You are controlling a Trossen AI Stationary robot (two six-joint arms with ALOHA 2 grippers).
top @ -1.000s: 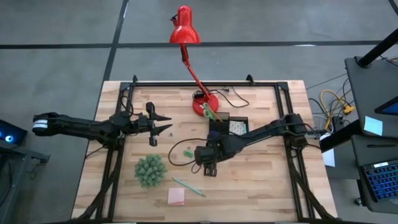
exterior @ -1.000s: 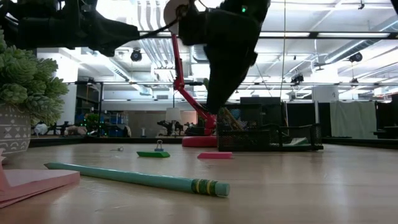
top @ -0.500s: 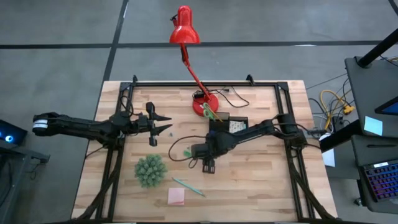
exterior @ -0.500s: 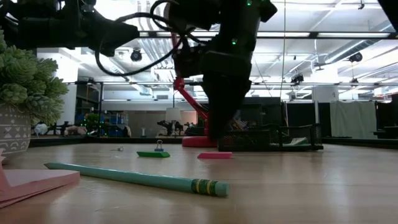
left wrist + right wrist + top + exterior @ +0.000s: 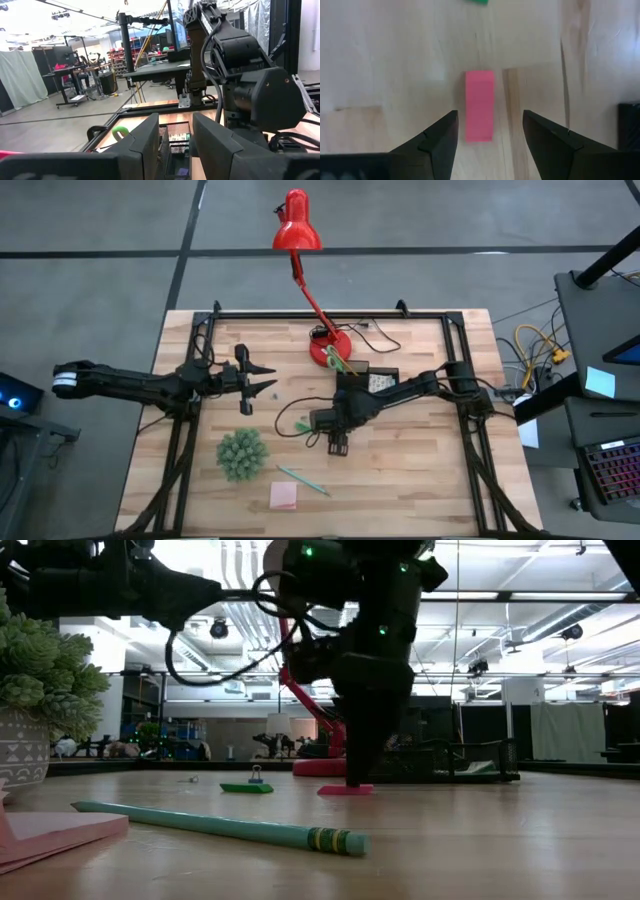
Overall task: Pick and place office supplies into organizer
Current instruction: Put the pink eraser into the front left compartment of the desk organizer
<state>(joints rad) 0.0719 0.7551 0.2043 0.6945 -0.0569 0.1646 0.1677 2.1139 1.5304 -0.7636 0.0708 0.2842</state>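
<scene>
My right gripper (image 5: 489,127) points down, open, with one finger on each side of a small pink block (image 5: 480,105) lying flat on the table; a gap shows on both sides. In the low view the fingertips (image 5: 354,778) reach almost to the block (image 5: 345,789). The black organizer (image 5: 368,384) stands just beyond, with green scissor handles (image 5: 338,363) sticking up from it. A green piece (image 5: 301,426), a teal pen (image 5: 303,480) and a pink sticky pad (image 5: 283,496) lie on the table. My left gripper (image 5: 262,380) hovers open over the table's left part.
A green potted plant sits near the table's front left. The red lamp's base (image 5: 330,350) stands behind the organizer, its arm rising over the far edge. A dark cable (image 5: 285,423) loops beside the right gripper. Black frame rails (image 5: 185,450) run along both sides.
My right gripper has come down from well above the table until its fingertips stand around the pink block, shifting slightly toward the far edge. The block has stayed where it was. The left arm has kept still.
</scene>
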